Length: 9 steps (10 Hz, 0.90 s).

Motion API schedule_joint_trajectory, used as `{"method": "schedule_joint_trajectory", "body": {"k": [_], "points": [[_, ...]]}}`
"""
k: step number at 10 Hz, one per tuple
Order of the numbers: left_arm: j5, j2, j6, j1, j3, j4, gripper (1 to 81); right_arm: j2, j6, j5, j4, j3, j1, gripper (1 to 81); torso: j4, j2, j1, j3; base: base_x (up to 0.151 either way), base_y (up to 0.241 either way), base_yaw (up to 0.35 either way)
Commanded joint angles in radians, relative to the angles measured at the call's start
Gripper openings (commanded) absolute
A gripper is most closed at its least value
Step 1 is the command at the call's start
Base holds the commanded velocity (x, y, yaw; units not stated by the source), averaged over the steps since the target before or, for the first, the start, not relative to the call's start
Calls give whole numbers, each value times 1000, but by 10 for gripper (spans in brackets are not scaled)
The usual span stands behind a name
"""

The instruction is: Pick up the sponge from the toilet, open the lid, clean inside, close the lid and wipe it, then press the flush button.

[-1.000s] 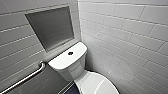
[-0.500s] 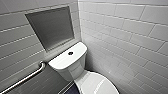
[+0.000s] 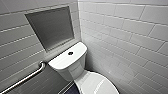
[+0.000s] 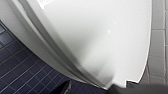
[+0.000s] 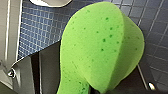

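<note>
**Toilet (image 3: 72, 71) in a tiled corner, lid (image 3: 97, 83) closed, sponge (image 5: 100, 47) in the right hand (image 5: 97, 90).**

Head view, left to right: a metal rail (image 3: 25, 79) runs along the left wall, with a recessed niche (image 3: 51, 26) above it. Next is the tank (image 3: 61, 62), with the button (image 3: 70, 53) at the centre of its top. The lid lies down over the bowl in front, and white wall tiles (image 3: 130, 37) are to the right. Left hand (image 4: 130, 89): close to the glossy lid, beside the dark blue floor (image 4: 17, 72); how far open it is cannot be determined. Right hand: closed on the sponge, pinching one edge so that the pad bends into a fold. The sponge is held over the floor tiles.
</note>
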Motion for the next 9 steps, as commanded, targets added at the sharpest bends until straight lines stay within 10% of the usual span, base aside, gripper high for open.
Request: {"method": "schedule_joint_trajectory", "body": {"k": [1,9], "points": [[59,15,-1,-107,22,-38,811,-20,2,-41,-15,4,-1,10,0,0,0,0,0,0,0],[66,105,-1,-107,-86,-86,811,0,2,-41,-12,-24,6,10,0,0,0,0,0,0,0]]}}
